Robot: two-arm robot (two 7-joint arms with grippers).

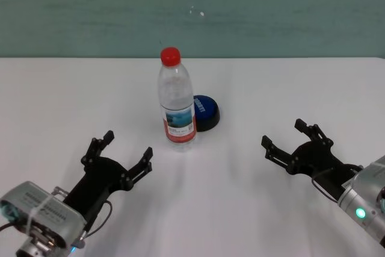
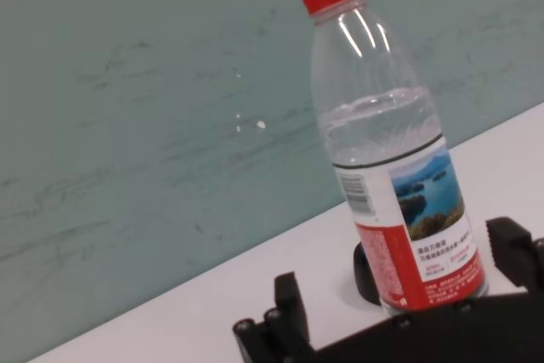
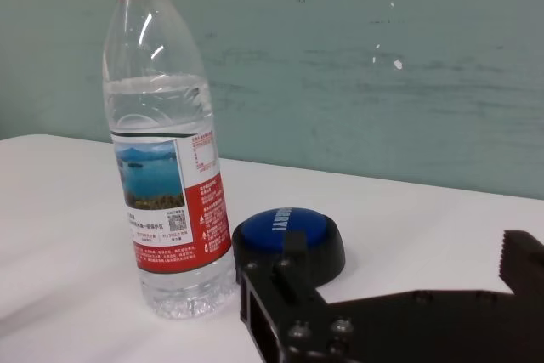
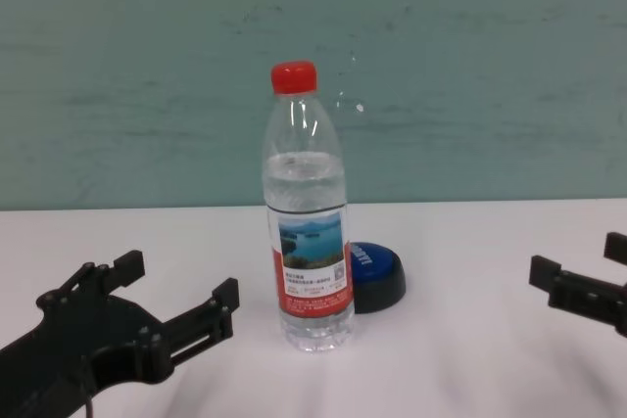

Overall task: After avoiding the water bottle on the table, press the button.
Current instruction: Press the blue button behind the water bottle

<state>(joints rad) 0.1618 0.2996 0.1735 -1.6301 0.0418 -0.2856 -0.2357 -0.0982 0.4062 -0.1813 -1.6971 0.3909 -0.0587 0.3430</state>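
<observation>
The water bottle, clear with a red cap and a lake label, stands upright mid-table; it also shows in the left wrist view, the right wrist view and the chest view. The blue button sits just behind and to the right of it, partly hidden by the bottle; it also shows in the right wrist view and the chest view. My left gripper is open, near and left of the bottle. My right gripper is open, right of the button. Both are empty.
The white table runs to a teal wall at the back. Nothing else stands on the table between the two grippers and the bottle.
</observation>
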